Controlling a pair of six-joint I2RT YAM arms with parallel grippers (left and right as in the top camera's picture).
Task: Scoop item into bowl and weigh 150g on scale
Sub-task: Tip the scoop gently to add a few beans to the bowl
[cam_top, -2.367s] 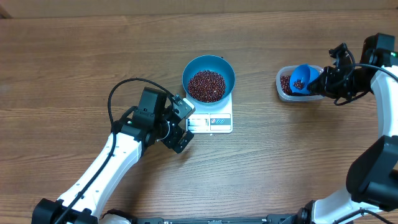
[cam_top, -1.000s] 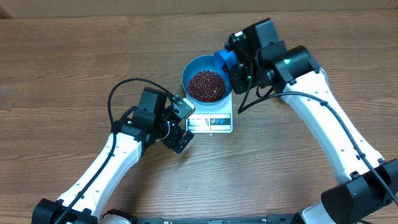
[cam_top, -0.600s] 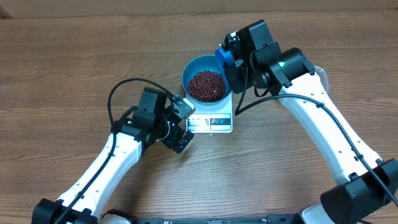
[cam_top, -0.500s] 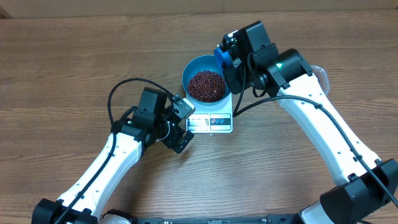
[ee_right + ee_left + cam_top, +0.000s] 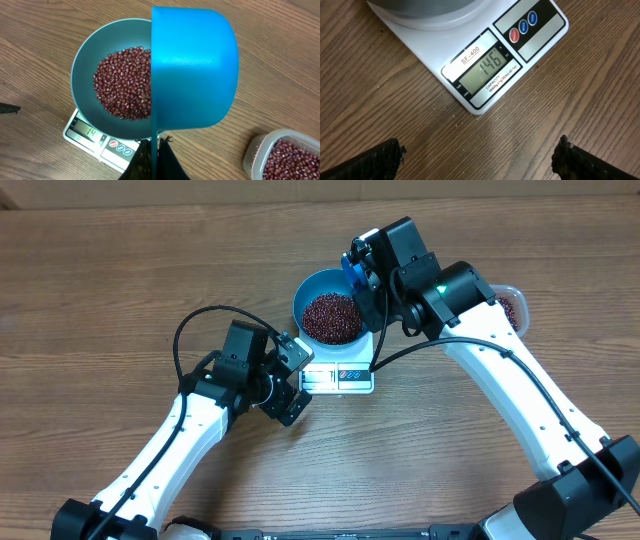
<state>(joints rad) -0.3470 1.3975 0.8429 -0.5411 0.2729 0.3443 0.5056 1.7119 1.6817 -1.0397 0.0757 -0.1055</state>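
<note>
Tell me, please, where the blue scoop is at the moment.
In the overhead view, the scoop is held by the right hand above the right rim of the bowl, which sits on the scale.

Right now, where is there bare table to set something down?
Bare table lies far left of the bowl and in front of the scale, between the arms. Crowded: the open left gripper beside the scale, the right gripper holding the scoop over the bowl, the tub to its right.
</note>
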